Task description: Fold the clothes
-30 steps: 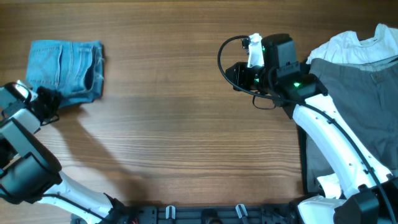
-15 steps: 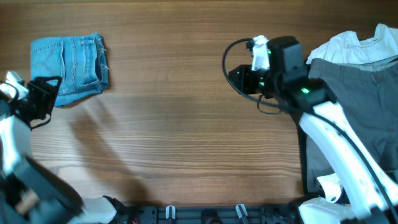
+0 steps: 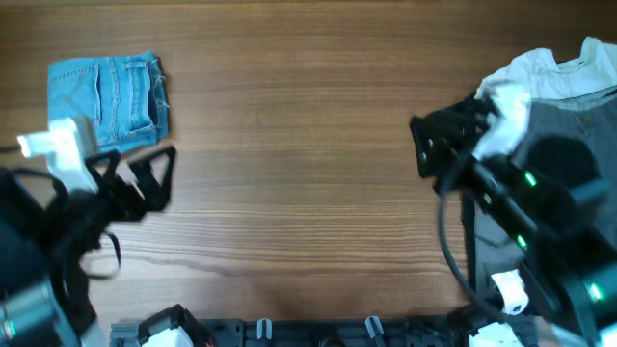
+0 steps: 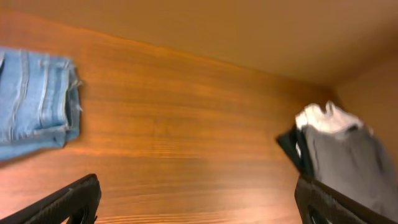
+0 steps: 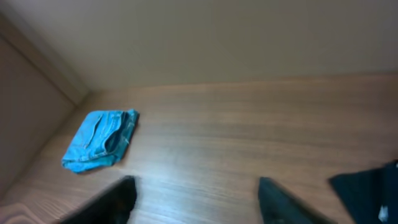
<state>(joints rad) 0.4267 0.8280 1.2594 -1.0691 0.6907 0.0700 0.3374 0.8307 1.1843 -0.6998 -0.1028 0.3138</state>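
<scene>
The light-blue denim jeans (image 3: pixel 106 101) lie folded in a small rectangle at the table's far left, also visible in the left wrist view (image 4: pixel 34 102) and the right wrist view (image 5: pixel 99 140). My left gripper (image 3: pixel 159 181) hovers just below and to the right of them, open, with nothing between its fingers (image 4: pixel 68 202). My right gripper (image 3: pixel 422 146) is open and empty beside the pile at the right. There the grey trousers (image 3: pixel 569 183) lie under a white top (image 3: pixel 545 72), with a black garment (image 4: pixel 291 146) at the pile's left edge.
Bare wooden tabletop (image 3: pixel 299 145) stretches between the folded jeans and the pile. The arm bases and a black rail (image 3: pixel 318 333) run along the near edge. Dark cloth (image 5: pixel 367 186) shows at the right of the right wrist view.
Both grippers opened. The left arm drew back from the jeans toward the near side and swung right. The right arm pulled back to the right, toward the pile. The jeans shifted slightly to the right and turned a little.
</scene>
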